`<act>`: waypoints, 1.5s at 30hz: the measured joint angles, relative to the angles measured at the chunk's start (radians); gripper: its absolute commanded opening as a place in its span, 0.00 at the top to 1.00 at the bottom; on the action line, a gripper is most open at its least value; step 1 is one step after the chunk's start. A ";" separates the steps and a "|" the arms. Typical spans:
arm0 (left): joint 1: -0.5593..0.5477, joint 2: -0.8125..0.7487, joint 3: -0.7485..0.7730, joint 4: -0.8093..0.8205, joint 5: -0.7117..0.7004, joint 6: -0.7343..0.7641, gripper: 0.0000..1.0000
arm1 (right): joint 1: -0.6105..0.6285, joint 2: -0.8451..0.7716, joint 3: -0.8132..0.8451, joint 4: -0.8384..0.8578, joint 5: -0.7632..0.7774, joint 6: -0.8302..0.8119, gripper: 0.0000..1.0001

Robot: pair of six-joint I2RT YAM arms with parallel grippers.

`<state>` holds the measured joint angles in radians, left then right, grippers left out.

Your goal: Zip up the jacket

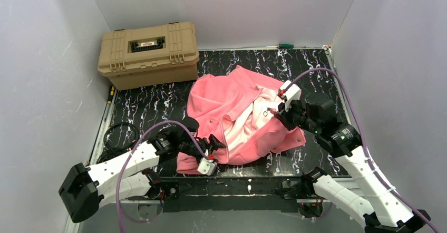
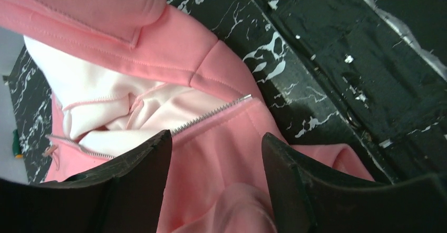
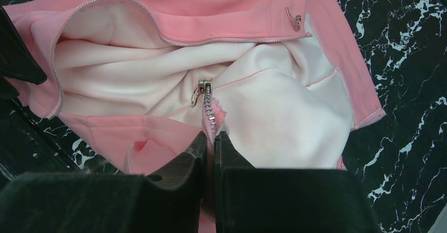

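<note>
The pink jacket point(image 1: 232, 112) lies unzipped between both grippers, its pale lining showing. The right gripper point(image 3: 213, 138) pinches the zipper point(image 3: 211, 106) edge, with the slider just ahead of its tips. The left gripper point(image 2: 217, 138) gapes over the hem, holding nothing.

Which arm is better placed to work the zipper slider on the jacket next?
Right, probably. The right jaws are shut on the zipper tape close beside the slider; the left jaws stand open over the jacket hem, holding nothing.
</note>
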<state>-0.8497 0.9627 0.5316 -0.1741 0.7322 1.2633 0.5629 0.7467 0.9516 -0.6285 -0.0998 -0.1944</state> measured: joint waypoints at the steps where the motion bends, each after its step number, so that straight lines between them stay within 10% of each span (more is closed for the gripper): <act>1: -0.012 0.012 0.012 -0.007 0.003 -0.002 0.38 | 0.000 0.000 -0.001 -0.002 -0.002 0.001 0.99; 27: -0.066 0.261 0.116 -0.065 -0.154 -0.010 0.49 | 0.000 -0.006 -0.002 -0.005 -0.020 0.007 0.99; 38: -0.069 0.304 0.116 -0.078 -0.232 0.000 0.70 | 0.000 -0.008 -0.002 -0.021 -0.019 0.007 0.99; 42: -0.070 0.304 0.116 -0.088 -0.267 0.003 0.35 | 0.000 -0.009 -0.002 -0.024 -0.019 0.007 0.99; 45: -0.070 0.303 0.117 -0.098 -0.295 0.004 0.31 | 0.000 -0.010 -0.002 -0.027 -0.019 0.007 0.99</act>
<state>-0.9195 1.2659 0.6487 -0.2722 0.4374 1.2675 0.5629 0.7364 0.9497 -0.6559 -0.1188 -0.1871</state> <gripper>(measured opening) 0.656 0.152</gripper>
